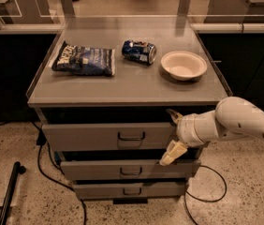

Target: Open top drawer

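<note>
The top drawer [90,136] is the widest grey front under the cabinet top, with a small dark bracket handle [131,136] at its centre. It stands out a little from the cabinet, with a dark gap above it. My gripper [172,134] is at the drawer front's right end, to the right of the handle. Its two pale fingers are spread apart, one [173,116] near the drawer's top edge and one [172,153] below its bottom edge. It holds nothing. The white arm [244,123] comes in from the right.
On the cabinet top [127,86] lie a dark chip bag [83,59], a blue can on its side [139,51] and a white bowl [183,64]. Two narrower drawers [122,170] sit below. Black cables [52,172] and a dark pole [10,191] lie on the floor at left.
</note>
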